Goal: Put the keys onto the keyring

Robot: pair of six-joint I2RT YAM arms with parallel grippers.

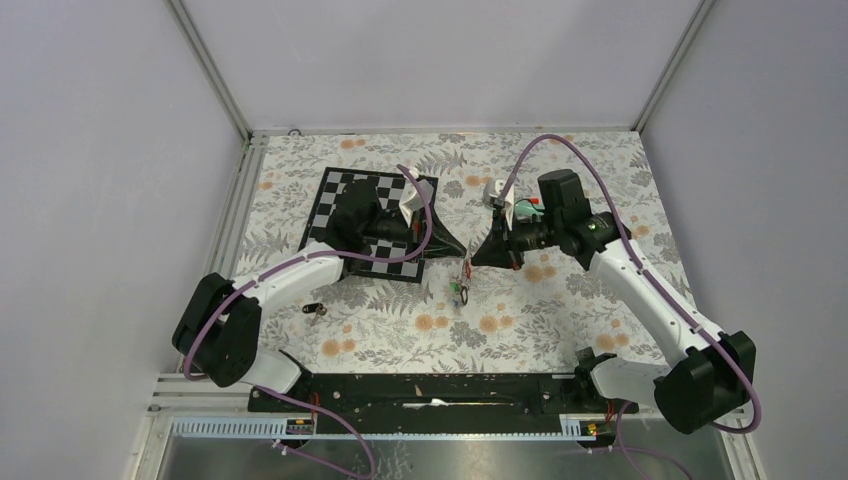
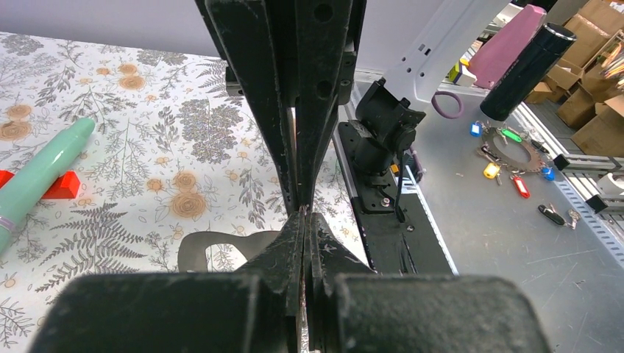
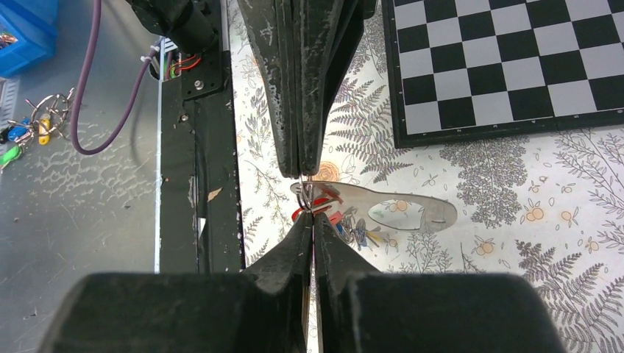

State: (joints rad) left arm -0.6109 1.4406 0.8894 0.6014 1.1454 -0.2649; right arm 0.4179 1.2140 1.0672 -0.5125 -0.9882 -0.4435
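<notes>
A bunch of keys (image 1: 461,285) with red, blue and yellow tags (image 3: 346,220) sits just below both gripper tips at mid-table. In the right wrist view my right gripper (image 3: 305,195) is shut on the thin wire of the keyring (image 3: 300,193), and the red tags press against its tip. My left gripper (image 2: 303,209) is shut, with its tip just left of the bunch (image 1: 455,250). The bunch does not show in the left wrist view, so I cannot tell whether anything is pinched there. One black-tagged key (image 1: 315,309) lies alone on the cloth near the left arm.
A chessboard mat (image 1: 335,200) lies under the left arm. A teal tube lying across a red block (image 1: 525,210) rests behind the right gripper. More tagged keys (image 2: 508,158) lie on the grey bench beyond the table, by a black base rail (image 1: 430,392).
</notes>
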